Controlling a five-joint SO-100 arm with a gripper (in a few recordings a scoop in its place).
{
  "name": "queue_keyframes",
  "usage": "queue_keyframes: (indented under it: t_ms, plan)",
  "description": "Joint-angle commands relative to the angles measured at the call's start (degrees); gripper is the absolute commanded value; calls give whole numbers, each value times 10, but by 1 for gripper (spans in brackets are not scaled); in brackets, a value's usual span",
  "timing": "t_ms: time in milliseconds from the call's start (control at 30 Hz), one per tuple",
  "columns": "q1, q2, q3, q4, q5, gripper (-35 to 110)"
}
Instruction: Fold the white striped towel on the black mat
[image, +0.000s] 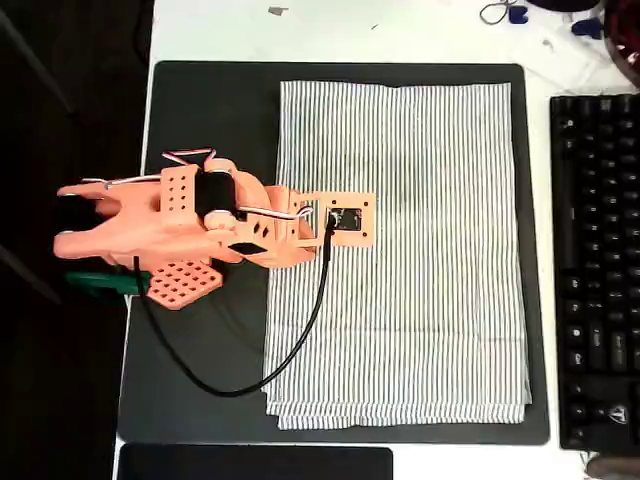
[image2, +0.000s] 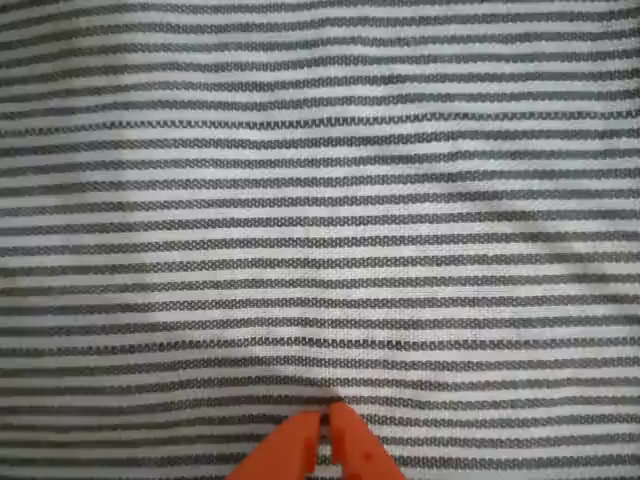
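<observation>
The thin white cloth towel with fine dark grey stripes (image: 420, 250) lay flat on the big flat black mat with rounded corners (image: 215, 120). In the overhead view it covered the middle and right part of the mat. Its right edge came close to the mat's right edge, and its bottom edge sat near the mat's bottom edge. A wide bare strip of mat was open on the left, and a thinner strip ran along the top. At the bottom left corner, the towel's edges looked doubled, like two layers.

The orange plastic robot arm (image: 170, 230) reached in from the left, over the towel's left edge. A black cable (image: 300, 340) looped down from it across the mat and towel. A black keyboard (image: 597, 270) sat on the white table (image: 330, 30), just right of the mat.

The wrist view showed what the overhead view hid: the orange gripper (image2: 324, 440), its two tips pressed together and holding nothing, right down by the striped cloth.
</observation>
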Motion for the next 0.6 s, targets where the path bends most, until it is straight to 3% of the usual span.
queue_keyframes:
  t_ms: [0,567]
  plan:
    - [3,4,9,0,4,0]
    - [-44,-198,-138,-53,-27,0]
